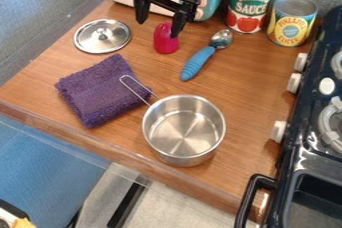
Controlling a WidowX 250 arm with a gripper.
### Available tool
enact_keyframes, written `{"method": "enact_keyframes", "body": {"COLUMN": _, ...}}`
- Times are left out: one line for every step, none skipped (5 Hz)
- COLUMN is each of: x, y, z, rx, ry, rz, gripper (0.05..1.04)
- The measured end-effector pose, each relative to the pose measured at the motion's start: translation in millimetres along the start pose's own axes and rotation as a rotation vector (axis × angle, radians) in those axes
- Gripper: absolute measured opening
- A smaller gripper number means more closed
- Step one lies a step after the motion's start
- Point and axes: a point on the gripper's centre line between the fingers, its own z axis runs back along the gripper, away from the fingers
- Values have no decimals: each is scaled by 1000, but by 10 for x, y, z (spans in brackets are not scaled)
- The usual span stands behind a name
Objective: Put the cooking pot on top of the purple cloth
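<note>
Near the worktop's (pixel 244 172) front edge sits the cooking pot (pixel 184 131), its handle (pixel 141 85) over the purple cloth (pixel 100 92) toward the left corner. Grasping the pot looks like the step in hand: the pincer (pixel 158 29), spread and unladen, hangs toward the back edge and should come forward, grip, then lift leftward. The pink object (pixel 165 43) and blue-handled spoon (pixel 199 61) could snag a low approach; the lid (pixel 102 36) lies by the left edge.

From here the cloth (pixel 97 101) looks deep purple, the saucepan (pixel 184 129) silvery, the gripper (pixel 158 28) black, the spoon's handle (pixel 196 65) blue. One can (pixel 249 3) wears red, white and green; the brown countertop (pixel 250 87) shows wood grain.
</note>
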Motion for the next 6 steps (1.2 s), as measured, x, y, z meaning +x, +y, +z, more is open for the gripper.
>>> {"method": "enact_keyframes", "body": {"x": -59, "y": -52, "z": -149, "rx": -7, "ry": 42, "rz": -13, "gripper": 1001}}
{"method": "enact_keyframes", "body": {"x": -267, "y": -327, "z": -120, "rx": -53, "ry": 53, "rz": -98, "gripper": 1001}}
{"method": "enact_keyframes", "body": {"x": -482, "y": -677, "z": 344, "rx": -80, "ry": -53, "rz": -203, "gripper": 1001}}
{"method": "enact_keyframes", "body": {"x": -800, "y": -1018, "z": 680, "rx": -101, "ry": -137, "rz": -293, "gripper": 1001}}
{"method": "enact_keyframes", "body": {"x": -1167, "y": -1387, "z": 703, "rx": -142, "ry": -134, "rz": -387, "gripper": 1001}}
{"method": "enact_keyframes", "body": {"x": -1428, "y": -1487, "z": 532, "rx": -148, "ry": -72, "rz": -398, "gripper": 1001}}
